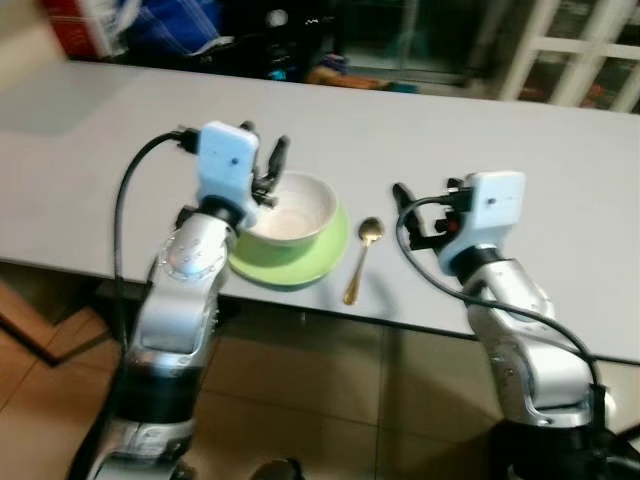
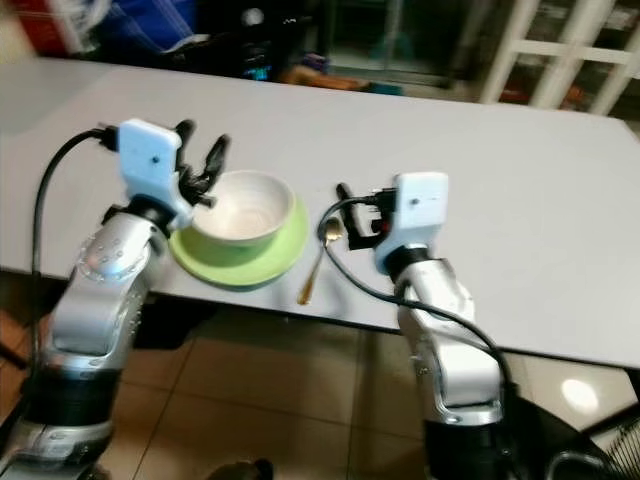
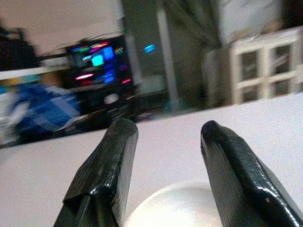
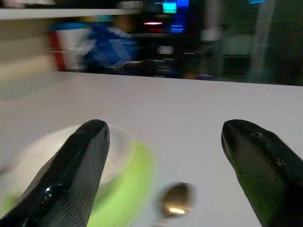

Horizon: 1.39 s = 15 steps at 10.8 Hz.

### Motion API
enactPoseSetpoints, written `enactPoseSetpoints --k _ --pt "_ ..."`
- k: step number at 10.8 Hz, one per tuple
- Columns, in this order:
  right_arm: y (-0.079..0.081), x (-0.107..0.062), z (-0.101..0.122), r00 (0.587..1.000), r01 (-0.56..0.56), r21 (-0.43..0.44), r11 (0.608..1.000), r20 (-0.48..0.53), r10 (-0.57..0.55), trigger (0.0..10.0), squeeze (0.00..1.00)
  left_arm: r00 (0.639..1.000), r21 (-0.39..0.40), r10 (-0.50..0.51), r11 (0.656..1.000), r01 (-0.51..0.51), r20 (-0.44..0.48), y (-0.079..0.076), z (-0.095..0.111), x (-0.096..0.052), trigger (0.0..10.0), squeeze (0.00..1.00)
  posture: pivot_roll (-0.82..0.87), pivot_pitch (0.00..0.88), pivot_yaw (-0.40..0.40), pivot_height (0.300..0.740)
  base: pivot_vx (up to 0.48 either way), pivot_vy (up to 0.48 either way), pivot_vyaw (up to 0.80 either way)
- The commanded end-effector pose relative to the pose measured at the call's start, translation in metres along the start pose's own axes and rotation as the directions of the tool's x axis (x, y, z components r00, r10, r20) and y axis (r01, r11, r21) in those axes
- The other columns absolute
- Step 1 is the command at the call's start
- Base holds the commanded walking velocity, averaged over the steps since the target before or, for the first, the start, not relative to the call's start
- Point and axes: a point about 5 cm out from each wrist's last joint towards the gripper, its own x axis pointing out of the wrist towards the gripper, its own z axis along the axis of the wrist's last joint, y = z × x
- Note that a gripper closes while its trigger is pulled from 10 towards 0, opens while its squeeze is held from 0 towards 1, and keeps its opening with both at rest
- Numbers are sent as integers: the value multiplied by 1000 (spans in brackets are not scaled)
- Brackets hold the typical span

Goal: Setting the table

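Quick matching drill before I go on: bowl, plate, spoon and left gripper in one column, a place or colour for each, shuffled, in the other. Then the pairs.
Things:
1. bowl
2. plate
3. spoon
4. left gripper

Descriptions:
A. gold, lying on the table to the right of the plate
B. green, under the bowl near the table's front edge
C. open, at the bowl's left rim
D. white, sitting on the plate

Pairs: 1-D, 2-B, 3-A, 4-C

- White lattice frame point(image 1: 560, 50) stands beyond my table's far edge.
- Blue bundle point(image 1: 175, 25), blurred, at far left.
- Brown tiled floor point(image 1: 330, 400) below me.
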Motion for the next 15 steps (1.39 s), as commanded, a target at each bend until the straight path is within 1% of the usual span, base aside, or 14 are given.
enactPoseSetpoints --k 1,2,3,5,8,10,11,13,15 --pt "2 -3 -1 999 -34 15 999 3 34 10000 0 1000 48 9 999 -8 -23 -5 -5 -14 10000 0 21 0 1 740 0 0 800" --pt "2 -4 -3 999 -36 20 999 -2 36 10000 0 1000 48 9 999 -7 -25 -6 -7 -19 10000 0 22 0 -3 740 0 0 800" --pt "3 -6 -6 999 -49 23 999 -17 49 10000 0 998 26 44 999 -43 -52 -6 -13 -26 10000 0 25 0 -7 740 0 0 800" --pt "5 -5 -9 997 -72 18 997 -32 73 10000 0 995 23 78 997 -76 -58 -5 -13 -25 10000 0 27 0 -5 740 0 0 800" --pt "9 -5 -12 993 -104 13 995 -46 104 10000 0 995 55 89 995 -87 -37 -3 -11 -25 10000 0 28 0 1 740 0 0 800" --pt "12 -8 -13 991 -128 19 992 -48 129 10000 0 995 39 104 994 -104 4 0 -6 -27 10000 0 18 0 0 740 0 0 800" --pt "13 -9 -11 989 -141 21 990 -43 142 10000 0 995 38 102 994 -102 5 -1 -6 -28 10000 0 14 0 0 740 0 0 800" --pt "15 -10 -11 985 -165 25 986 -40 166 10000 0 997 43 75 996 -76 19 -6 -5 -30 10000 0 20 0 -9 740 294 0 800" --pt "16 -10 -13 981 -187 23 982 -46 188 10000 0 997 54 79 995 -79 9 -7 -8 -32 10000 0 30 0 -17 740 382 0 800"
